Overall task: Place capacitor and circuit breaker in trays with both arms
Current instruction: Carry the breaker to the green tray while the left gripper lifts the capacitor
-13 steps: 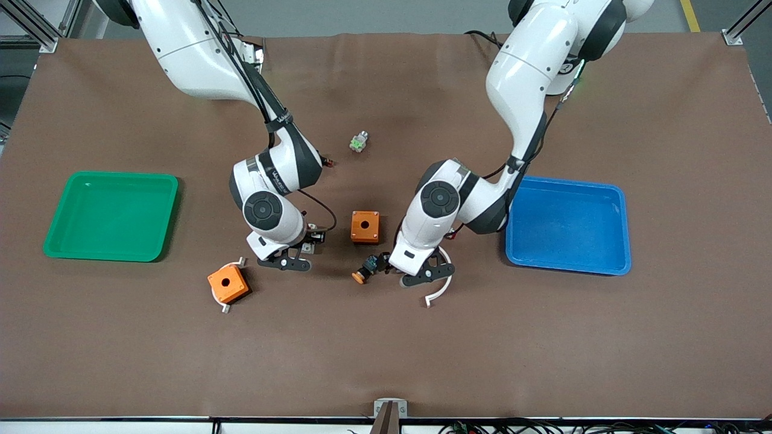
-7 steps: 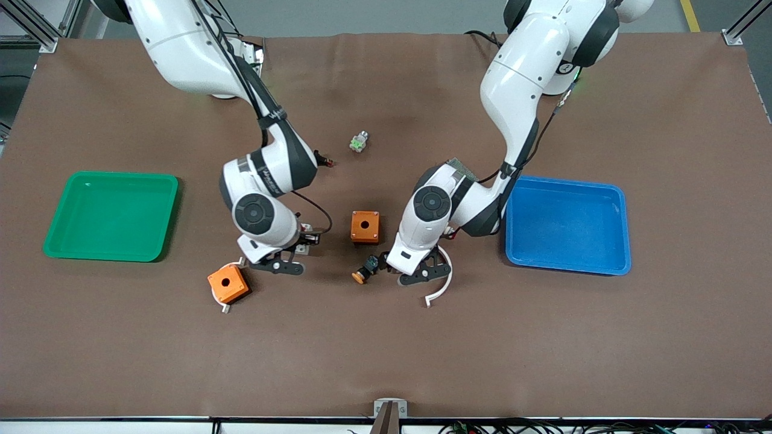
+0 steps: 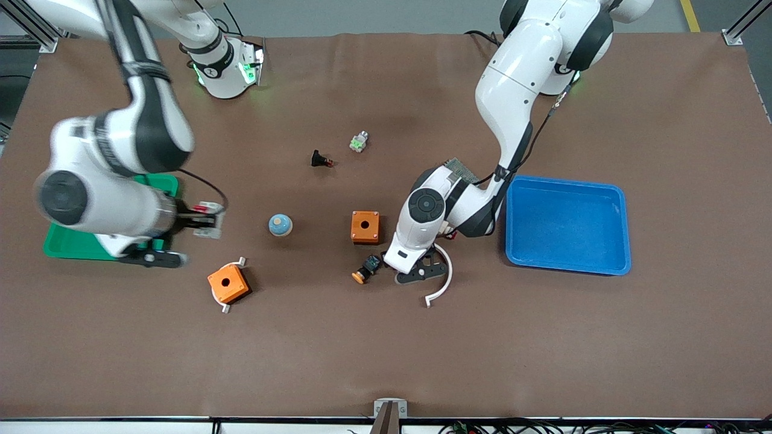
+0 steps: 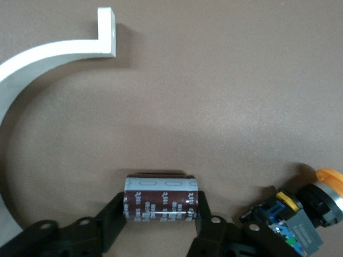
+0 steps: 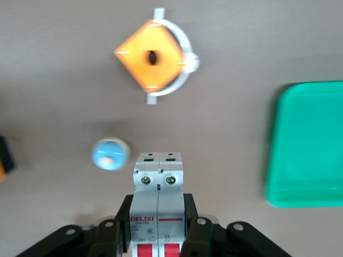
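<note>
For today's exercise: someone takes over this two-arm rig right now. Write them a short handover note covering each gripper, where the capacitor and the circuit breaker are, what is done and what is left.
Right gripper: shut on the circuit breaker, carried in the air near the edge of the green tray.
Left gripper: shut on the capacitor, low over the table between the orange-capped push-button and the white curved bracket.
Done: both parts are gripped.
Left: neither part is in a tray yet. The breaker looks bound for the green tray. The capacitor probably goes to the blue tray, which lies toward the left arm's end.
</note>
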Motion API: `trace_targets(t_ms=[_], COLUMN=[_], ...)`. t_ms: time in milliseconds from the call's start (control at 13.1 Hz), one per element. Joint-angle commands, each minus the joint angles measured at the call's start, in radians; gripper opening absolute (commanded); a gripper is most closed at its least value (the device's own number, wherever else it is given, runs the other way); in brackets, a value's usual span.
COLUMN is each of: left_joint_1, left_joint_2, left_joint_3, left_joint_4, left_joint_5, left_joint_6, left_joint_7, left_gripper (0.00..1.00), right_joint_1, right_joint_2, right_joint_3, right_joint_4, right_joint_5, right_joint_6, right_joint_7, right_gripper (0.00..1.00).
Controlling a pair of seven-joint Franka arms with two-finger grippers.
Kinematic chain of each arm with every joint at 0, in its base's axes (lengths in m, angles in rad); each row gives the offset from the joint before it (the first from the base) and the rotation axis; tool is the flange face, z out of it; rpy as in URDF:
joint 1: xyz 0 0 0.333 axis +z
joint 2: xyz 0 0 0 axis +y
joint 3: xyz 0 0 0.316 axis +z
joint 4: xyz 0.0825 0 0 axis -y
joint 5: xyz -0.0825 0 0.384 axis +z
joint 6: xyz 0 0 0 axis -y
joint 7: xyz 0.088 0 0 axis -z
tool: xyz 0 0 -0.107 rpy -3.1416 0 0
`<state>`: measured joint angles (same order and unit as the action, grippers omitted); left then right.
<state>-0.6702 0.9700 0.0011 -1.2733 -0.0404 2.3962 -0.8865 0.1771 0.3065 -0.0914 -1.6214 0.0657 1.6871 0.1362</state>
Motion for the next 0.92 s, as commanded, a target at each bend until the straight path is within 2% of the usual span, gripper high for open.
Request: trace_targets(t_ms=[0,76,153,381,534,686,839], left_joint_1=[-0.008,-0.003,0.003,0.073,0.139,0.204,0.295], left_joint_2=[-0.003,-0.022,-0.046,-0.137,-0.200,-0.263,-0.318], left_joint_3=[0.016,0.017,0.019,0.016,-0.004,-0.016,-0.044], left_joint_4=[0.019,0.019,0.017,0.002,0.003,-0.030,-0.092], left_joint_5=[0.033,0.031,0.031,0.037,0.007,-0.009,-0.021], left_joint_6=[-0.006,-0.014,-0.031,-0.174,-0.351,-0.495,-0.572], left_joint_7=[-0.002,-0.002,0.000,0.035,0.091,0.167,0.265], left_gripper=[0.13,0.04,0.01,0.00,0.00,0.00,0.00], right_joint_1=[-0.137,-0.183,-0.224,-0.297,-0.347,-0.375,-0.389], right_joint_2=[-0.067,-0.079,-0.095,-0.121,-0.113,-0.106,-0.087], right_joint_3=[0.018,0.018,0.018,0.018,0.019,0.018,0.018], right_joint_4=[-0.100,-0.127,-0.161,-0.286,-0.343,-0.376,-0.423], right_joint_5=[-0.052,-0.056,-0.064,-0.101,-0.103,-0.103,-0.150], right_joint_6=[0.011,0.019,0.034,0.129,0.207,0.212,0.279], right_joint_7=[-0.189,-0.272,-0.341,-0.455,-0.490,-0.533,-0.533], right_gripper=[0.01,0.01,0.01,0.02,0.02,0.02,0.03])
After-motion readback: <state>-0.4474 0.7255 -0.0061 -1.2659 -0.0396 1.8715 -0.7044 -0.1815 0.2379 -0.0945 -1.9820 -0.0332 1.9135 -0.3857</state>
